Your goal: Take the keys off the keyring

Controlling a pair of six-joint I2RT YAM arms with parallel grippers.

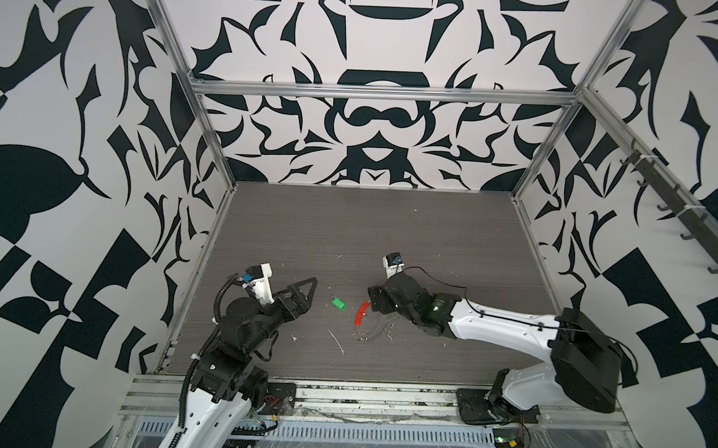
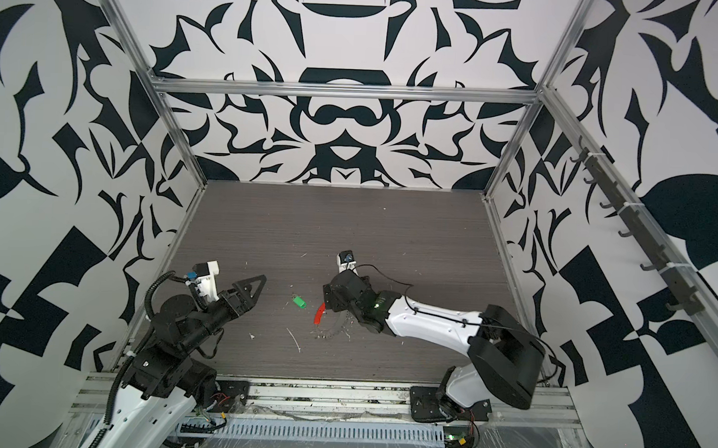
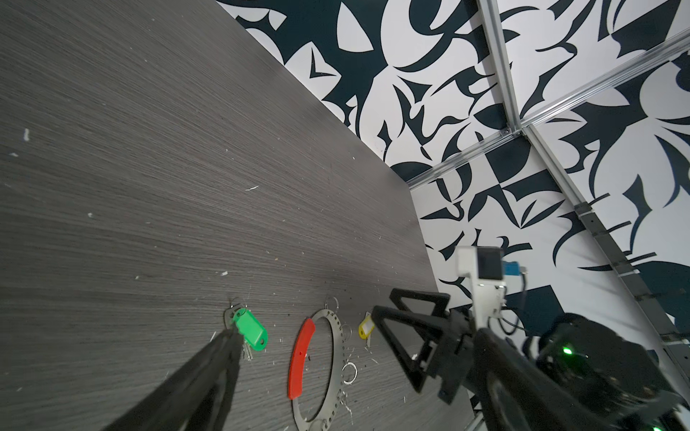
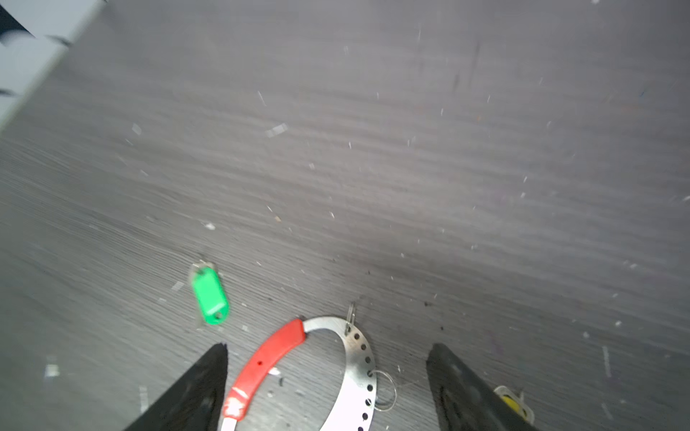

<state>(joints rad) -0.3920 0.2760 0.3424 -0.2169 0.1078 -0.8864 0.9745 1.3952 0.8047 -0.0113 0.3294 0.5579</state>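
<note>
Both stand open and empty: the left end effector (image 1: 309,286) well apart, the right end effector (image 4: 328,347) straddling the keyring (image 4: 356,343), the yellow key (image 4: 508,403) just outside one finger.

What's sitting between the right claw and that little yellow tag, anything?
Nothing visible. The right gripper hangs open over the keyring, and the yellow key lies on the table just outside one of its fingers, partly hidden behind it in the right wrist view.

Bright, even light, faint shadows.
Top views bow at their edges; the right wrist view is blurred, with glare on the keyring (image 4: 351,399).
</note>
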